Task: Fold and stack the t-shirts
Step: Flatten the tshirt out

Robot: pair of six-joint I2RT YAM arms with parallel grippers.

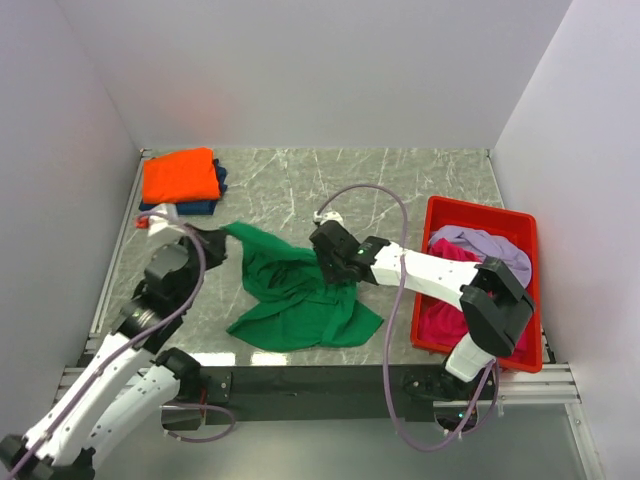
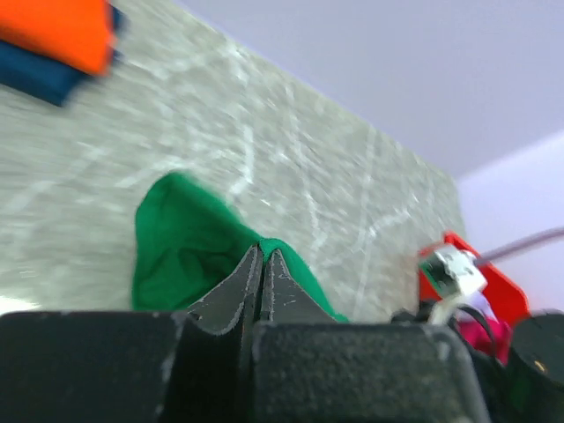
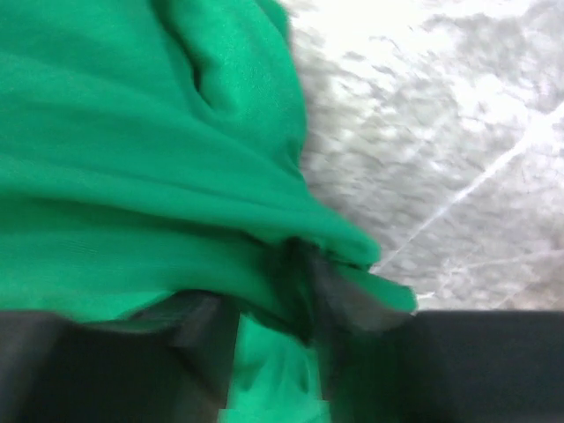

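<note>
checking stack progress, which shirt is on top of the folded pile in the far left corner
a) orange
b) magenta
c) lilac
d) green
A: the orange shirt lies folded on the navy shirt in that corner, while the green shirt is spread out mid-table.

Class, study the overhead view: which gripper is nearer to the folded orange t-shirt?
Left. The left gripper is just toward the robot from the orange t-shirt, slightly to its right, jaws shut on the green t-shirt. The right gripper is mid-table, well to the right.
</note>
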